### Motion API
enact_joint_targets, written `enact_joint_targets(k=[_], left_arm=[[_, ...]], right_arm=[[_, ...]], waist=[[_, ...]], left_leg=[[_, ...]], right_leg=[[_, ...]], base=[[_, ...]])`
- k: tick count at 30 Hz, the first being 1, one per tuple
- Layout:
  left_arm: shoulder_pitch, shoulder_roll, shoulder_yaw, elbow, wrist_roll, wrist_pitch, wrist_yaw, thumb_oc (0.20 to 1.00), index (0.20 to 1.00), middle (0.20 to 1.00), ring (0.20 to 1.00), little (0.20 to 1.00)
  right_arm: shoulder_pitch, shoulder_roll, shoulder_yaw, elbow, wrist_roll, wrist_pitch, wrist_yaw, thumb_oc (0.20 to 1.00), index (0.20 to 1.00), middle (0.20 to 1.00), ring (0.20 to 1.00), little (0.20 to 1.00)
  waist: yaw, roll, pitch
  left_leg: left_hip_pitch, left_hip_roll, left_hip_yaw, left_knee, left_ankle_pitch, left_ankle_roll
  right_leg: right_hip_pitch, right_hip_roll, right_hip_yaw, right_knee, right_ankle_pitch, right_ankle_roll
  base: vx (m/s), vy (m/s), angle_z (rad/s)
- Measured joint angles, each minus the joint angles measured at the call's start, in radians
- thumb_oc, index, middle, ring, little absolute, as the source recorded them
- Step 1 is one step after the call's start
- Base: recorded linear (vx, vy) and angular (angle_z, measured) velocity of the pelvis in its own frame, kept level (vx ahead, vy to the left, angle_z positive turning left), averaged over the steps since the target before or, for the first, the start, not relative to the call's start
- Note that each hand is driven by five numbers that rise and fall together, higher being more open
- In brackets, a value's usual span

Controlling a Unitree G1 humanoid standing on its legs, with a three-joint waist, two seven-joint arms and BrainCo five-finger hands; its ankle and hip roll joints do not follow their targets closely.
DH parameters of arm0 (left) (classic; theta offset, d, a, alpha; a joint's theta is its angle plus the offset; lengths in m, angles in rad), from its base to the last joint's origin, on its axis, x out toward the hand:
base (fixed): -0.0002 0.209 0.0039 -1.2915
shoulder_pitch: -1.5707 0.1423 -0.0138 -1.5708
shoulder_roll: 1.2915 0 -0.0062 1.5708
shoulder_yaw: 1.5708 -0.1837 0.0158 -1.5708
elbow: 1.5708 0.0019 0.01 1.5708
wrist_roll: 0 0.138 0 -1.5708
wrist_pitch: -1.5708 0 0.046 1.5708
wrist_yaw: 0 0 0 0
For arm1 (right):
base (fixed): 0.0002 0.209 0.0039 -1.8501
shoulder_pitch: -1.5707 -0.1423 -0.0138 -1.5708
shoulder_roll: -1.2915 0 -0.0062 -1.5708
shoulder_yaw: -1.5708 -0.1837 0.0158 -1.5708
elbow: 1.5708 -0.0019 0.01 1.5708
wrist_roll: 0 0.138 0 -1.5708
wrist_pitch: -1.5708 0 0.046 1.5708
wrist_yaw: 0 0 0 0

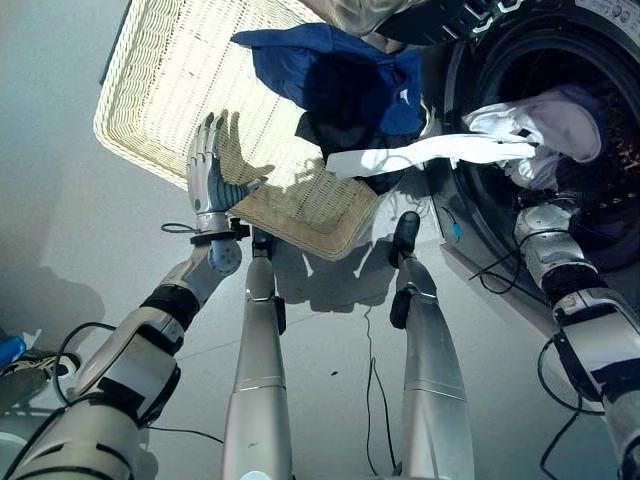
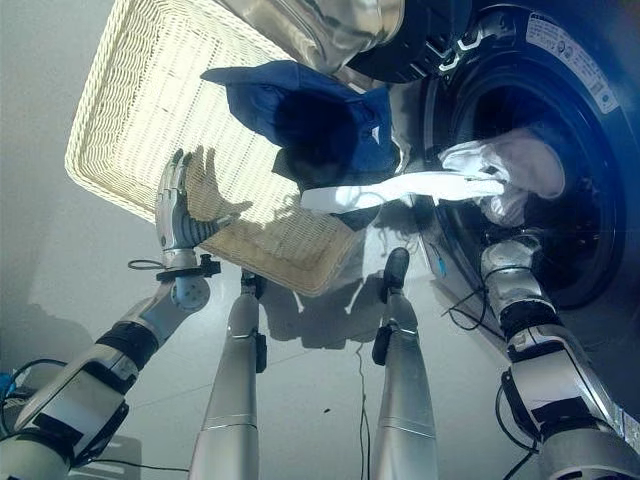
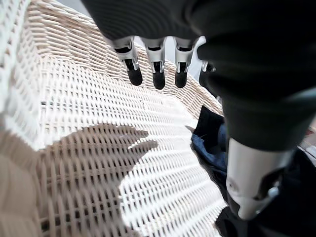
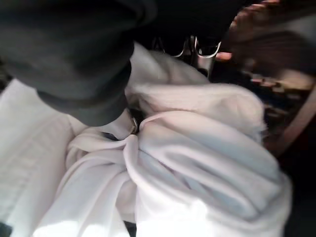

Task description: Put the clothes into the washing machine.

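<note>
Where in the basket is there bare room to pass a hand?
Bare wicker spans the basket between its outer rim and the blue garment, where the open left hand hovers. It is crowded toward the washer: blue and white cloth.

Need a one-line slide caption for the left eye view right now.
Right hand feeds white garment into washing machine; left hand open over wicker basket.

- Left hand (image 1: 207,172) is raised on a bent arm, fingers straight and spread.
- Right hand (image 4: 89,74) is reached forward, its fingers hidden in cloth.
</note>
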Motion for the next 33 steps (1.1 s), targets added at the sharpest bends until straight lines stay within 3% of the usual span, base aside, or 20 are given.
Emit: enact_joint_targets(k=[2, 3, 6, 9, 10, 12, 14, 16, 21, 23, 24, 25, 27, 33], left_arm=[[-0.002, 0.005, 0.000, 0.000, 0.000, -0.002, -0.003, 1.000, 1.000, 1.000, 1.000, 1.000], [-0.002, 0.005, 0.000, 0.000, 0.000, -0.002, -0.003, 1.000, 1.000, 1.000, 1.000, 1.000], [-0.003, 0.021, 0.000, -0.003, 0.000, -0.004, -0.008, 1.000, 1.000, 1.000, 1.000, 1.000], [-0.003, 0.021, 0.000, -0.003, 0.000, -0.004, -0.008, 1.000, 1.000, 1.000, 1.000, 1.000], [0.020, 0.038, 0.001, -0.017, 0.001, -0.024, -0.007, 1.000, 1.000, 1.000, 1.000, 1.000], [0.049, 0.040, 0.001, -0.015, 0.001, -0.025, -0.007, 1.000, 1.000, 1.000, 1.000, 1.000], [0.174, 0.095, 0.037, -0.171, 0.008, -0.037, 0.009, 1.000, 1.000, 1.000, 1.000, 1.000], [0.209, 0.129, 0.034, -0.153, 0.029, -0.050, 0.022, 1.000, 1.000, 1.000, 1.000, 1.000], [0.209, 0.182, 0.048, -0.148, 0.028, -0.069, 0.017, 1.000, 1.000, 1.000, 1.000, 1.000], [0.186, 0.191, 0.055, -0.147, 0.026, -0.080, 0.002, 1.000, 1.000, 1.000, 1.000, 1.000], [0.172, 0.191, 0.057, -0.142, 0.026, -0.091, -0.008, 1.000, 1.000, 1.000, 1.000, 1.000], [0.166, 0.191, 0.058, -0.142, 0.026, -0.093, -0.012, 1.000, 1.000, 1.000, 1.000, 1.000], [0.151, 0.193, 0.057, -0.141, 0.026, -0.101, -0.026, 1.000, 1.000, 1.000, 1.000, 1.000], [0.082, 0.197, 0.010, -0.159, -0.007, -0.114, -0.062, 1.000, 1.000, 1.000, 1.000, 1.000]], right_arm=[[-0.018, -0.003, -0.006, 0.035, 0.142, 0.030, 0.090, 0.200, 0.200, 0.200, 0.200, 0.200], [-0.018, -0.003, -0.006, 0.035, 0.142, 0.030, 0.090, 0.200, 0.200, 0.200, 0.200, 0.200], [-0.052, -0.032, -0.034, 0.061, 0.369, 0.057, 0.173, 0.200, 0.200, 0.200, 0.200, 0.200], [-0.052, -0.032, -0.034, 0.061, 0.369, 0.057, 0.173, 0.200, 0.200, 0.200, 0.200, 0.200], [-0.047, -0.093, -0.113, 0.078, 0.608, 0.022, 0.175, 0.200, 0.200, 0.200, 0.200, 0.200], [-0.042, -0.107, -0.125, 0.080, 0.685, 0.017, 0.184, 0.200, 0.200, 0.200, 0.200, 0.200], [-0.023, -0.130, -0.177, -0.038, 0.853, -0.073, 0.151, 0.200, 0.200, 0.200, 0.200, 0.200], [-0.031, -0.141, -0.178, -0.030, 0.911, -0.140, 0.147, 0.200, 0.200, 0.200, 0.200, 0.200], [-0.033, -0.145, -0.191, -0.017, 0.927, -0.153, 0.126, 0.200, 0.200, 0.200, 0.200, 0.200], [-0.040, -0.145, -0.191, 0.002, 0.927, -0.150, 0.125, 0.360, 0.360, 0.360, 0.360, 0.360], [-0.046, -0.145, -0.191, 0.015, 0.925, -0.136, 0.128, 0.959, 0.959, 0.959, 0.959, 0.959], [-0.049, -0.145, -0.191, 0.023, 0.923, -0.125, 0.130, 1.000, 1.000, 1.000, 1.000, 1.000], [-0.054, -0.145, -0.167, 0.046, 0.837, -0.065, 0.145, 1.000, 1.000, 1.000, 1.000, 1.000], [-0.086, -0.177, 0.025, 0.100, 0.346, 0.168, 0.137, 1.000, 1.000, 1.000, 1.000, 1.000]], waist=[[0.000, 0.000, 0.000], [0.000, 0.000, 0.000], [0.007, 0.000, 0.000], [0.007, 0.000, 0.000], [0.027, 0.000, 0.000], [0.045, -0.001, 0.000], [0.052, -0.004, 0.002], [0.053, -0.005, 0.003], [0.052, -0.008, 0.004], [0.054, -0.009, 0.005], [0.054, -0.009, 0.004], [0.054, -0.009, 0.004], [0.053, -0.008, 0.004], [0.046, -0.008, 0.004]], left_leg=[[0.000, 0.001, 0.000, 0.003, 0.000, 0.000], [0.000, 0.001, 0.000, 0.003, 0.000, 0.000], [-0.001, 0.003, 0.000, 0.012, 0.000, -0.001], [-0.001, 0.003, 0.000, 0.012, 0.000, -0.001], [0.000, 0.014, -0.006, 0.019, -0.004, -0.005], [-0.006, 0.016, -0.014, 0.020, -0.007, -0.002], [-0.006, 0.024, -0.020, 0.019, -0.007, -0.004], [-0.003, 0.023, -0.017, 0.021, -0.009, -0.002], [-0.002, 0.016, -0.015, 0.039, -0.019, 0.010], [-0.003, 0.015, -0.016, 0.045, -0.020, 0.011], [-0.002, 0.013, -0.016, 0.050, -0.020, 0.011], [-0.002, 0.012, -0.016, 0.051, -0.020, 0.011], [-0.001, 0.008, -0.017, 0.052, -0.020, 0.012], [-0.002, 0.004, -0.020, 0.049, -0.016, 0.021]], right_leg=[[0.001, 0.001, -0.001, 0.000, 0.002, -0.001], [0.001, 0.001, -0.001, 0.000, 0.002, -0.001], [0.004, 0.003, -0.001, -0.001, 0.007, -0.003], [0.004, 0.003, -0.001, -0.001, 0.007, -0.003], [0.016, 0.013, -0.009, -0.009, 0.010, -0.006], [0.020, 0.017, -0.015, -0.016, 0.013, -0.007], [0.040, 0.030, -0.023, -0.061, 0.033, -0.008], [0.060, 0.030, -0.022, -0.082, 0.048, -0.008], [0.078, 0.024, -0.022, -0.105, 0.068, -0.005], [0.083, 0.023, -0.023, -0.105, 0.069, -0.004], [0.086, 0.021, -0.023, -0.105, 0.070, -0.003], [0.088, 0.020, -0.023, -0.105, 0.071, -0.002], [0.093, 0.017, -0.023, -0.109, 0.073, 0.000], [0.099, 0.015, -0.024, -0.123, 0.076, 0.011]], base=[[0.00, -0.022, -0.01], [0.01, -0.035, -0.02], [0.01, -0.076, -0.02], [0.00, -0.025, -0.02], [0.00, -0.019, -0.04], [-0.01, -0.123, -0.01], [-0.01, -0.064, -0.06], [0.00, 0.000, -0.02], [0.00, 0.000, 0.00], [0.00, 0.000, 0.00], [0.00, 0.000, 0.00], [0.00, 0.000, 0.00], [0.01, -0.004, 0.03], [0.00, -0.006, 0.00]])
